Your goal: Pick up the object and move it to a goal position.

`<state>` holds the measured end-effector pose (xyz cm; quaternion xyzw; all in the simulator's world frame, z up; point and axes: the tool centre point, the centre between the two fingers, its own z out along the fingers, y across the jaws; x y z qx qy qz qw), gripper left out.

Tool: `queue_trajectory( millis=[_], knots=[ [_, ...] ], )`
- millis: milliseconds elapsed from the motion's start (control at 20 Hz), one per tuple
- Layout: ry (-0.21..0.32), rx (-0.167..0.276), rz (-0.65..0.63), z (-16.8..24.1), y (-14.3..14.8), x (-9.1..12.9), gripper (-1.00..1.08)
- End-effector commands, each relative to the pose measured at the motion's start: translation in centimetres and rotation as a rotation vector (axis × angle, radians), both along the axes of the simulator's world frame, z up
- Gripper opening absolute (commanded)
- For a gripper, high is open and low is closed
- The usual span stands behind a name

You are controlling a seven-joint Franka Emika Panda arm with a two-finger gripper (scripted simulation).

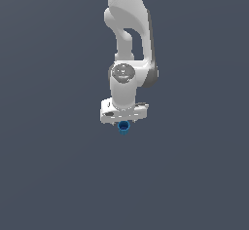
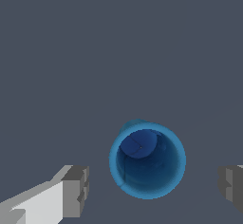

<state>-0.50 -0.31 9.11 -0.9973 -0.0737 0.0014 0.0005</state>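
The object is a small blue cup (image 2: 147,161) with a darker hollow inside, standing upright on the grey floor. In the wrist view I look down into it. My white gripper (image 2: 154,188) is open, with one grey finger pad (image 2: 77,190) on one side of the cup and the other pad (image 2: 231,186) on the opposite side. Both pads stand apart from the cup. In the exterior view the cup (image 1: 124,127) shows just below the white hand of the gripper (image 1: 124,121), which hides the fingers.
A plain dark grey floor (image 1: 48,175) lies all around. The white arm (image 1: 127,34) rises above the hand towards the top of the exterior view.
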Motion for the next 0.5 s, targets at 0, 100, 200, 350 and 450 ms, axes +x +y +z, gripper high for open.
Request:
queue_trajectory(
  millis=[0,100,200,350,450],
  knots=[
    [-0.001,0.000,0.000,0.0,0.0,0.0,1.00],
    [-0.001,0.000,0.000,-0.3,0.0,0.0,1.00],
    [-0.001,0.000,0.001,-0.8,0.0,0.0,1.00],
    [-0.002,0.000,0.002,-2.2,0.0,0.0,1.00],
    [-0.002,0.000,0.003,-3.2,0.0,-0.1,1.00]
  ],
)
